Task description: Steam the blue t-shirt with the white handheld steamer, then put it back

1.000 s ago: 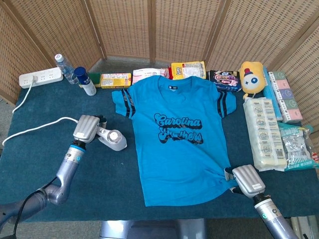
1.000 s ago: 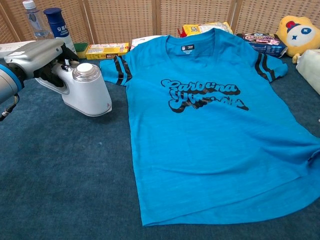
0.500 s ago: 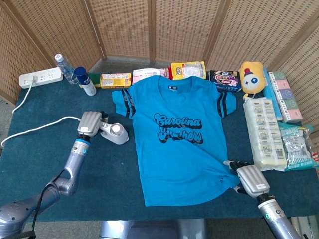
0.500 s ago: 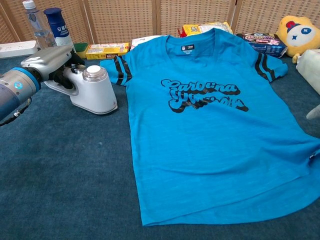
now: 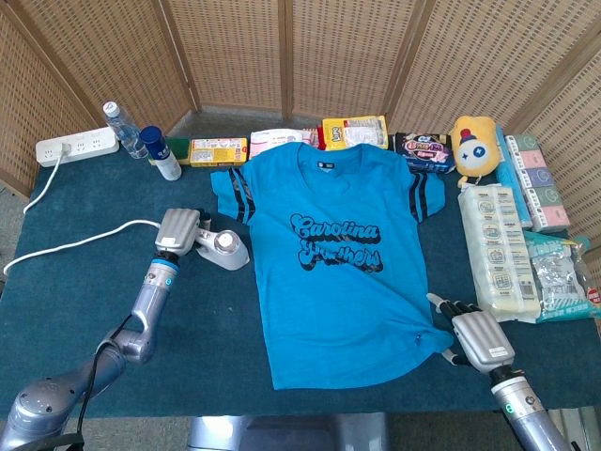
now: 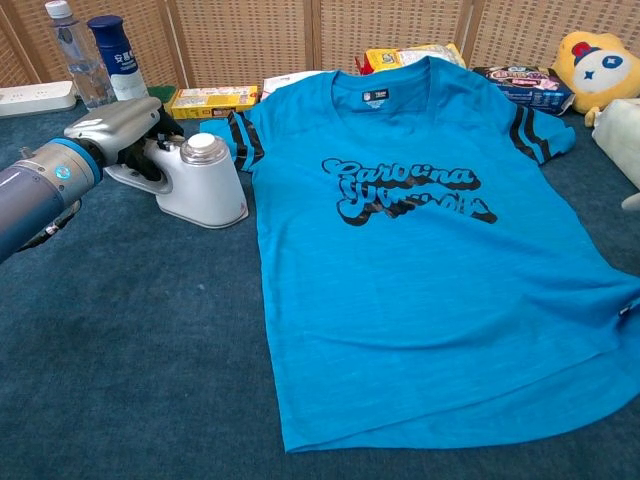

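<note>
Left hand (image 6: 125, 130) slid steamer (image 6: 200, 182) closer to t-shirt (image 6: 420, 260).

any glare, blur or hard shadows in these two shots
Head view: even, soft light, all sharp, only a faint shadow beside the white handheld steamer. Chest view: a small bright highlight on the steamer's cap, the left hand gripping it looks sharp, and the blue t-shirt print is crisp.

My left hand (image 5: 177, 230) and right hand (image 5: 481, 339) wear flat silver-grey back plates over black fingers, with blue-ringed wrists on grey metal forearms.
</note>
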Robot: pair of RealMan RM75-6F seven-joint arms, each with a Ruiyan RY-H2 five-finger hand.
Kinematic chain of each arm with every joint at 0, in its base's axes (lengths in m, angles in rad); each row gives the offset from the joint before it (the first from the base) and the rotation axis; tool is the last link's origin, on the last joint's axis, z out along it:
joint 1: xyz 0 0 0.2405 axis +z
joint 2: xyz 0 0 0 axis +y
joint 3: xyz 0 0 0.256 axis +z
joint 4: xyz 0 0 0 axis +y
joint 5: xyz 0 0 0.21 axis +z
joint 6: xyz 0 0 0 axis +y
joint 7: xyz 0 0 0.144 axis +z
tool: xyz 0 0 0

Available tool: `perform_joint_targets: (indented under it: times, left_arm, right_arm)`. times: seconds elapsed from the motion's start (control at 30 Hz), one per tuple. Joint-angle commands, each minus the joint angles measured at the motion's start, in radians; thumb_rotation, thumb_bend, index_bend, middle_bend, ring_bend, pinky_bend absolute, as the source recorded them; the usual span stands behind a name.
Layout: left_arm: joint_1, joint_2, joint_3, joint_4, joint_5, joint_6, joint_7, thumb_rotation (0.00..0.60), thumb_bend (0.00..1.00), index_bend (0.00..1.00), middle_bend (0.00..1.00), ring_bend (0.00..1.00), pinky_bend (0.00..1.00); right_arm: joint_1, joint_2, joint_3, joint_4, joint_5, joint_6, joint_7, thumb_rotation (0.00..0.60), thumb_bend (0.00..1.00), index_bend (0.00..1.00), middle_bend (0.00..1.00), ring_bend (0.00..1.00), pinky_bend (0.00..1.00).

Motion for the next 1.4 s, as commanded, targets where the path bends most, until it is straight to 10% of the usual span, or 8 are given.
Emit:
perform_joint_targets:
  times: [0.03,0.3,0.77,1.4]
  left_arm:
    - [0.004,0.005,0.005,-0.007,0.004,0.004,-0.006,0.600,0.29,0.70,0.68,0.58,0.72]
    - [0.014,0.027,0.013,-0.040,0.002,-0.010,0.010,0.600,0.25,0.39,0.45,0.36,0.50]
    - [0.007,0.034,0.005,-0.045,0.005,0.002,0.019,0.600,0.23,0.13,0.21,0.13,0.27]
    - [0.022,0.068,0.008,-0.099,-0.011,-0.003,0.077,0.600,0.21,0.00,0.06,0.00,0.16]
  right_arm:
    - [-0.001,0.003,0.001,-0.003,-0.002,0.003,-0.001,0.600,0.31,0.10,0.30,0.30,0.36]
    - [-0.001,0.002,0.005,-0.008,-0.005,0.006,-0.001,0.600,0.31,0.10,0.30,0.30,0.36]
    - [0.000,0.005,0.011,-0.015,0.003,0.005,-0.007,0.600,0.31,0.10,0.30,0.31,0.36]
    - [-0.001,-0.002,0.018,-0.007,0.001,0.011,0.000,0.600,0.31,0.10,0.30,0.31,0.36]
